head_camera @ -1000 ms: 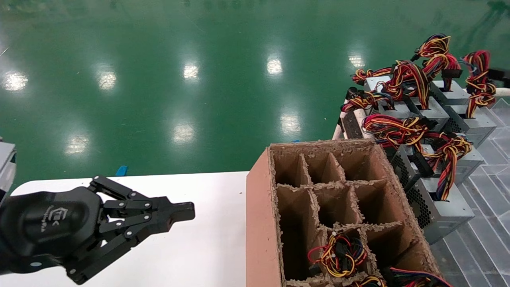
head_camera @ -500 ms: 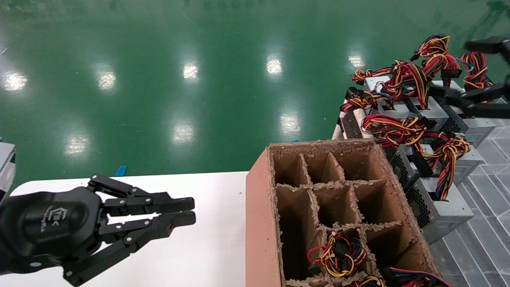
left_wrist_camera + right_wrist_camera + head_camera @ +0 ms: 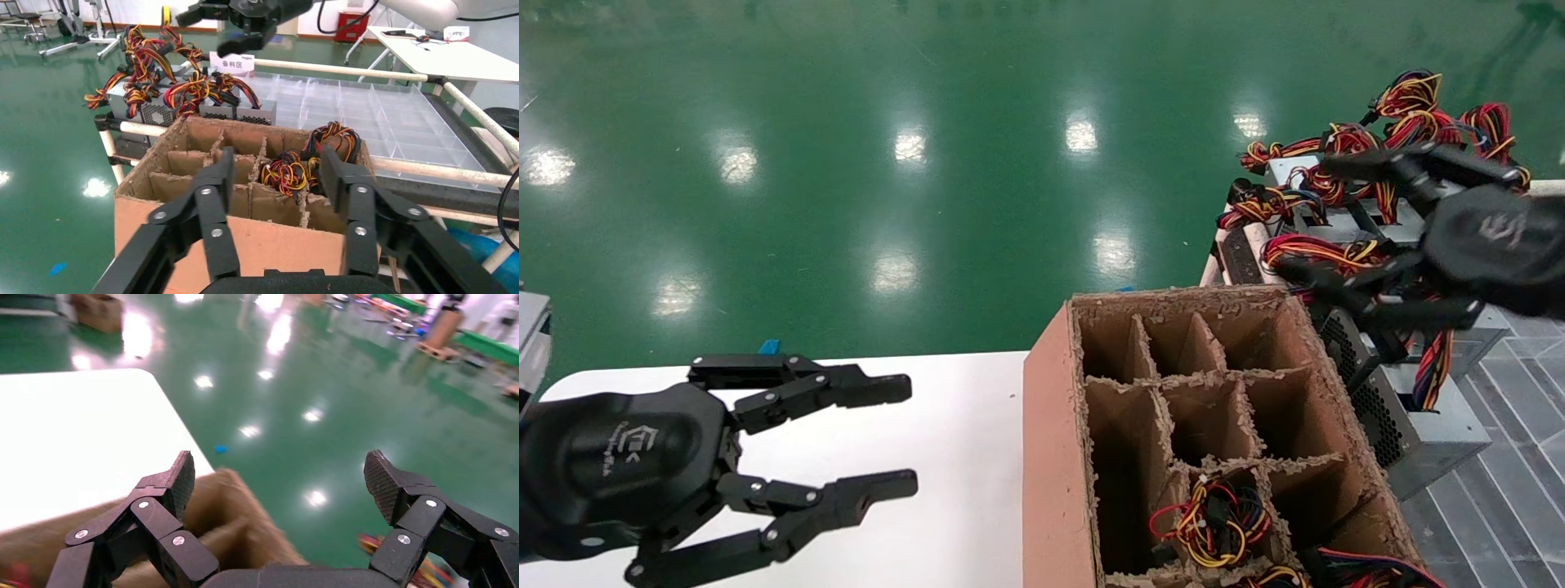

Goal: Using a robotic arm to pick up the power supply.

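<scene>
Right gripper (image 3: 1324, 220) swung in, spread wide over power supplies (image 3: 1410, 408); left gripper (image 3: 903, 437) opened.

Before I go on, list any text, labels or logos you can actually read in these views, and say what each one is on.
"备料区": white placard standing behind the grey power supplies with red, yellow and black cable bundles, in the left wrist view.
White logo with small lettering: black palm housing of the left gripper; too small to read.
White logo: black palm housing of the right gripper; blurred, unreadable.
Brown cardboard divider box: no print visible.
</scene>
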